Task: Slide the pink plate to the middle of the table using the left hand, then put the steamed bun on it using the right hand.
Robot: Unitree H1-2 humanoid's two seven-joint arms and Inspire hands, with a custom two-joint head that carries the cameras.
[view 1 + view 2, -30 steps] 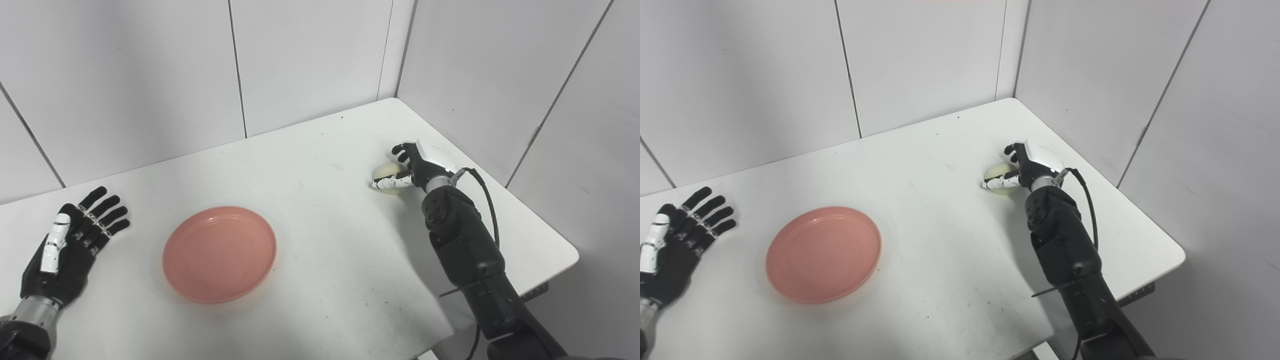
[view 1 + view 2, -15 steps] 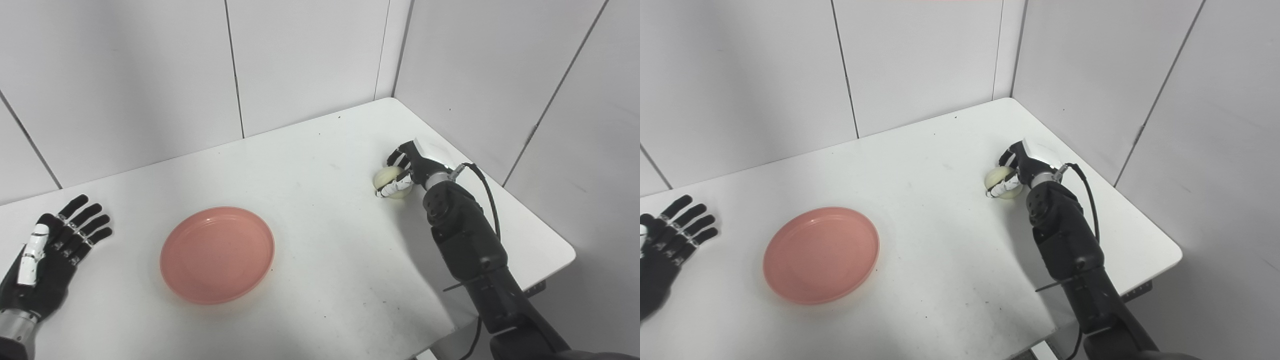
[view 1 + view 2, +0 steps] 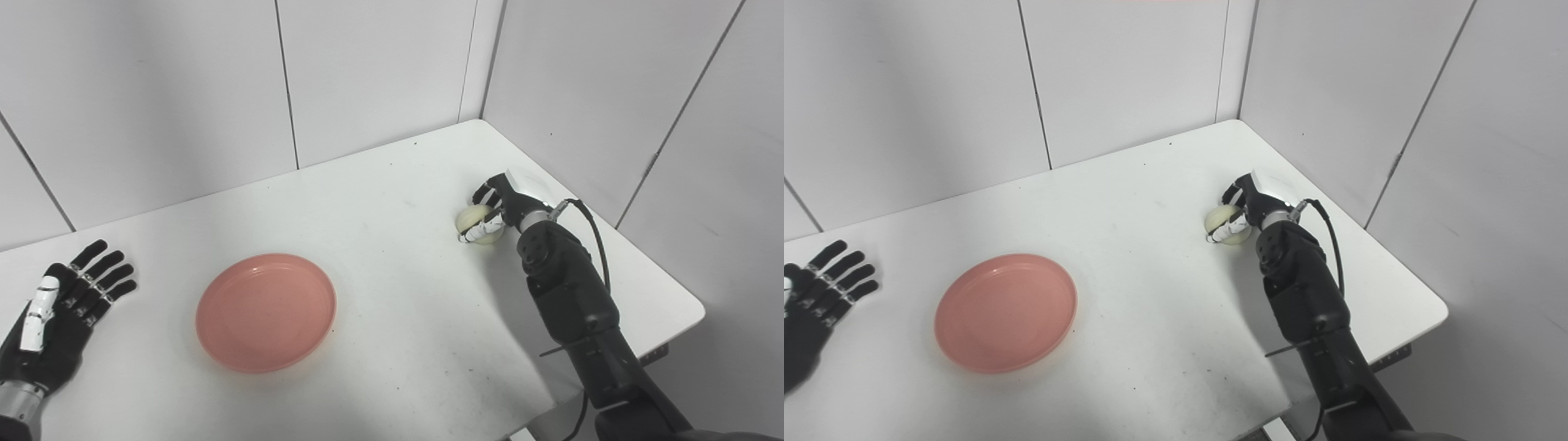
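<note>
White table [image 3: 392, 184]: right hand [image 3: 493, 205] now wrapped round steamed bun [image 3: 479, 217] (earlier spread); left hand [image 3: 58, 312] spread.

Looks like a lab test cell to me: plain white table [image 3: 380, 202] boxed in by bare white panel walls [image 3: 153, 92] w/ seams, no furniture or decor, cable [image 3: 597, 245] running along my robot arm.

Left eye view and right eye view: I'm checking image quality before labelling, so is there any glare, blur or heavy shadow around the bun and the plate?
Left eye view: even, soft light; the steamed bun is sharp in the right hand, with a faint shadow beside the arm. Right eye view: the pink plate shows mild sheen but no harsh glare, and the left hand is cut by the frame edge.
</note>
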